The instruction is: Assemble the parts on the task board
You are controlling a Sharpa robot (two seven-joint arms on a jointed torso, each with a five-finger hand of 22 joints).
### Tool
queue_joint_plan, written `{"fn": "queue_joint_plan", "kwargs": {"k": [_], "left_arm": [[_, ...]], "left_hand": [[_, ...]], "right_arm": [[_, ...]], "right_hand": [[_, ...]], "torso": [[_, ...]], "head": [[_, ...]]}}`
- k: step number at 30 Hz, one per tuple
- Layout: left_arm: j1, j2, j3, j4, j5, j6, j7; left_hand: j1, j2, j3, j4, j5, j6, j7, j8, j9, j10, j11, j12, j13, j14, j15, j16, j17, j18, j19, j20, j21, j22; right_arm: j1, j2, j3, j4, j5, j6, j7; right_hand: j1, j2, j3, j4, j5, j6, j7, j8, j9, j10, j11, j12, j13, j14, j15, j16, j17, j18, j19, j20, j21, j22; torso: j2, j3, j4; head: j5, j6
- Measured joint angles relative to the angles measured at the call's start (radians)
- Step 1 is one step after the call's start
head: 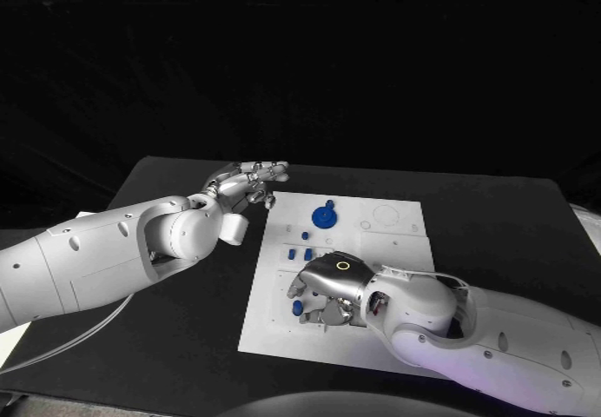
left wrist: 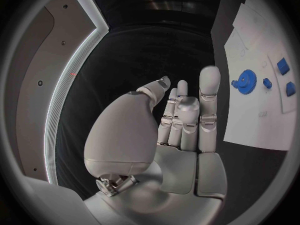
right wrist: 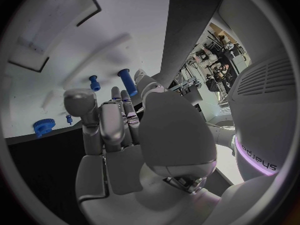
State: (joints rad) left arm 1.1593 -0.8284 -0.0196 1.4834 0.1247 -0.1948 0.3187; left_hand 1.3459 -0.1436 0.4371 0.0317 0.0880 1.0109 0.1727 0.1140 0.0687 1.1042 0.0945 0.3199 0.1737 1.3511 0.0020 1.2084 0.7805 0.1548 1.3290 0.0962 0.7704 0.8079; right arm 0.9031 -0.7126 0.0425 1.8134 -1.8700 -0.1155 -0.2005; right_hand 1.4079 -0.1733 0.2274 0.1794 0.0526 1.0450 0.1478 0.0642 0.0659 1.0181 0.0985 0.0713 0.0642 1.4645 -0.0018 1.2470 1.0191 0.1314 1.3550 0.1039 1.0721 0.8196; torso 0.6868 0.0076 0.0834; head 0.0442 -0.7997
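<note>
The black surface (head: 501, 217) carries the white task board (head: 376, 228) at its middle, and the two white arms are brought in over it from opposite sides.

The right robot hand (head: 328, 294) is seen low over the near half of the task board, its fingers curled downward among the small blue parts there. A short blue peg (head: 297, 307) lies just beside its fingertips, on the side toward the left arm. Whether anything is actually pinched cannot be told: the fingers are bunched together in the right wrist view, and no part is clearly seen between them.

The left robot hand (head: 247, 184) is held off the board's far left corner, above the bare surface, with fingers extended, apart and empty.

The blue gear (head: 326, 215) sits on the far half of the board, near its left edge, and a cluster of small blue pegs (head: 298, 253) lies between the gear and the right robot hand. In the right wrist view one longer blue peg (right wrist: 126, 81) is seen just beyond the fingertips, its long axis roughly in line with the fingers.

The coming move is judged to turn on this: the small pegs lie beside the right robot hand, which is the nearer, while the gear lies nearer the left one.
</note>
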Motion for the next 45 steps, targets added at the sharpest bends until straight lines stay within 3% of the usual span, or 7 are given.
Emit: {"fn": "queue_joint_plan", "kwargs": {"k": [13, 17, 23, 27, 33, 37, 45], "left_arm": [[0.000, -0.007, 0.000, 0.003, 0.000, 0.000, -0.001], [0.000, -0.012, 0.000, 0.005, 0.000, 0.000, -0.002], [0.000, -0.018, -0.001, 0.015, 0.000, 0.000, -0.002], [0.000, -0.021, -0.003, 0.018, 0.000, 0.000, -0.002], [0.000, -0.021, -0.006, 0.018, 0.000, -0.001, -0.002], [0.000, -0.020, -0.008, 0.017, 0.000, -0.001, -0.002], [0.000, -0.020, -0.009, 0.016, 0.000, 0.000, -0.002]], "left_hand": [[0.000, 0.000, 0.000, 0.000, 0.000, 0.000, 0.000, 0.000, 0.000, 0.000, 0.000, 0.000, 0.000, 0.000, 0.000, 0.000, 0.000, 0.000, 0.000, 0.000, 0.000, 0.000], [0.000, 0.000, 0.000, 0.000, 0.000, 0.000, 0.000, 0.000, 0.000, 0.000, 0.000, 0.000, 0.000, 0.000, 0.000, 0.000, 0.000, 0.000, 0.000, 0.000, 0.000, 0.000], [0.000, 0.000, 0.000, 0.000, 0.000, 0.000, 0.000, 0.000, 0.000, 0.000, 0.000, 0.000, 0.000, 0.000, 0.000, 0.000, 0.000, 0.000, 0.000, 0.000, 0.000, 0.000], [0.000, 0.000, 0.000, 0.000, 0.000, 0.000, 0.000, 0.000, 0.000, 0.000, 0.000, 0.000, 0.000, 0.000, 0.000, 0.000, 0.000, 0.000, 0.000, 0.000, 0.000, 0.000], [0.000, 0.000, 0.000, 0.000, 0.000, 0.000, 0.000, 0.000, 0.000, -0.004, -0.004, 0.000, 0.001, 0.000, 0.000, 0.000, -0.001, 0.000, 0.000, 0.000, 0.000, 0.000], [0.000, 0.000, 0.000, 0.000, 0.000, 0.000, 0.000, 0.000, 0.000, -0.004, -0.004, 0.000, 0.001, 0.000, 0.000, 0.000, -0.001, 0.000, 0.000, 0.000, 0.000, 0.000], [0.000, 0.000, 0.000, 0.000, 0.000, 0.000, 0.000, 0.000, 0.000, -0.004, -0.004, 0.000, 0.001, 0.000, 0.000, 0.000, -0.001, 0.000, 0.000, 0.000, 0.000, 0.000]], "right_arm": [[-0.001, -0.121, 0.007, 0.079, 0.011, -0.112, 0.016], [0.023, -0.229, 0.011, 0.112, 0.091, -0.148, 0.016], [0.046, -0.376, 0.005, 0.139, 0.308, -0.212, 0.000], [0.047, -0.445, -0.009, 0.165, 0.430, -0.246, -0.021], [0.044, -0.504, -0.024, 0.199, 0.507, -0.252, -0.102], [0.037, -0.520, -0.031, 0.213, 0.509, -0.242, -0.164], [0.023, -0.518, -0.036, 0.224, 0.455, -0.217, -0.274]], "right_hand": [[0.011, 0.010, -0.037, 0.003, 0.005, 0.000, 0.000, 0.000, 0.003, 0.052, -0.009, 0.051, 0.006, 0.000, 0.000, -0.017, -0.020, 0.000, 0.000, 0.000, 0.000, -0.002], [-0.005, 0.025, -0.052, 0.019, 0.020, 0.016, 0.002, 0.000, 0.004, 0.160, -0.018, 0.111, 0.026, 0.000, 0.000, 0.023, 0.043, 0.000, 0.028, -0.010, 0.047, 0.069], [-0.050, 0.016, -0.100, 0.047, 0.101, 0.044, -0.027, 0.024, 0.012, 0.348, -0.057, 0.249, 0.110, 0.002, -0.042, 0.116, 0.176, -0.016, 0.078, -0.045, 0.143, 0.194], [-0.091, 0.022, -0.169, 0.066, 0.189, 0.042, -0.045, 0.049, 0.023, 0.377, -0.095, 0.612, 0.495, 0.001, -0.058, 0.146, 0.209, -0.016, 0.086, -0.068, 0.175, 0.231], [-0.124, 0.053, -0.252, 0.096, 0.254, 0.035, -0.053, 0.095, 0.051, 0.388, -0.088, 1.094, 1.035, 0.000, -0.061, 0.195, 0.282, -0.026, 0.090, -0.072, 0.205, 0.275], [-0.126, 0.071, -0.291, 0.103, 0.286, 0.023, -0.051, 0.118, 0.068, 0.450, -0.087, 1.305, 1.208, 0.000, -0.061, 0.236, 0.289, -0.040, 0.102, -0.070, 0.237, 0.321], [-0.142, 0.087, -0.335, 0.107, 0.290, 0.001, -0.054, 0.152, 0.090, 0.453, -0.087, 1.449, 1.244, 0.000, -0.061, 0.269, 0.289, -0.040, 0.103, -0.070, 0.272, 0.377]], "torso": [[0.000, 0.0008, -0.0013], [-0.002, 0.0001, -0.0025], [-0.005, -0.0035, -0.0137], [-0.007, -0.0052, -0.0259], [-0.012, -0.0058, -0.0436], [-0.015, -0.0071, -0.0531], [-0.019, -0.0090, -0.0576]], "head": [[-0.020, 0.009], [-0.047, 0.018], [-0.098, 0.023], [-0.121, 0.027], [-0.138, 0.032], [-0.144, 0.028], [-0.145, 0.021]]}}
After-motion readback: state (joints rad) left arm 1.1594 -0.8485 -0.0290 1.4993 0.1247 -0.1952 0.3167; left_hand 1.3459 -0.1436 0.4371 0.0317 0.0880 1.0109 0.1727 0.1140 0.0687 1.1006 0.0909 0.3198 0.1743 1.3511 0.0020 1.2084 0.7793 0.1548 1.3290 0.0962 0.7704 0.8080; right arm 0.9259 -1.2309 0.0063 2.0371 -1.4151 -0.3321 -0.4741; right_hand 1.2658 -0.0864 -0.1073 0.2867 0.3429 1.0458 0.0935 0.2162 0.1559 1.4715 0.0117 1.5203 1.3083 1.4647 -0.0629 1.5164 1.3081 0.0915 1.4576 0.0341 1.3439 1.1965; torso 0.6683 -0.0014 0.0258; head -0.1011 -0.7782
